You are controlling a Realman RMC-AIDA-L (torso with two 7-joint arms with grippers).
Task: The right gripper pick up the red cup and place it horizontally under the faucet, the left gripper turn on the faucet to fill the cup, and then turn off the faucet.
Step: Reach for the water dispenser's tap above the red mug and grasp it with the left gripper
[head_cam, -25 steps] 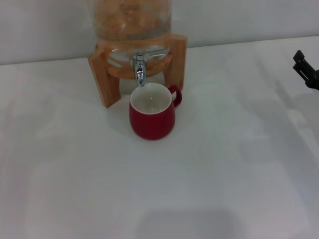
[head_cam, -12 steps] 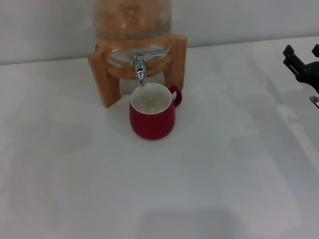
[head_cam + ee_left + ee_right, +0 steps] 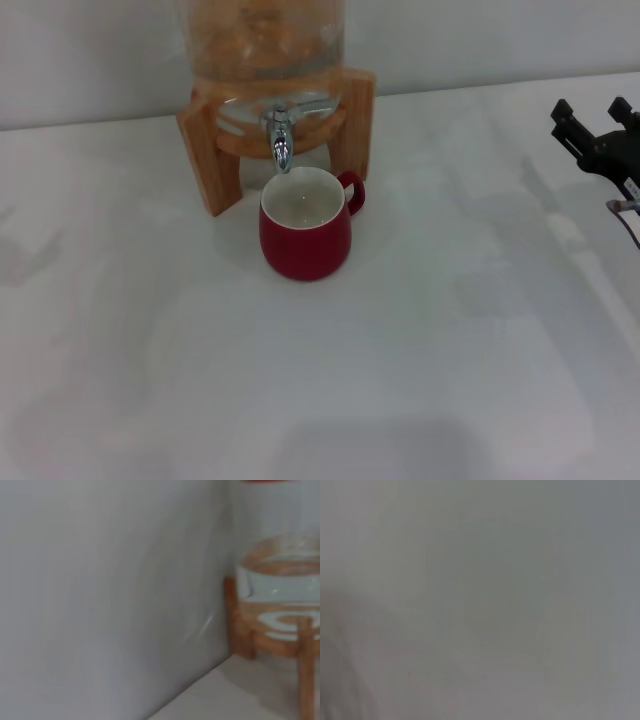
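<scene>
red cup point(image 3: 305, 236) upright under faucet point(image 3: 279, 140) | right tool point(image 3: 592, 120) released, moved in from far right, well apart | left tool unseen

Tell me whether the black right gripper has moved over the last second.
Yes. The black right gripper has come in from the right edge toward the wooden dispenser stand, fingers apart.

Only the matte black right gripper point(image 3: 592, 112) shows: two short, blocky, square-tipped fingers point(image 3: 563, 112) on a dark angular body, with a thin dark cable point(image 3: 627, 222) looping beneath and a small pale label beside it.
</scene>
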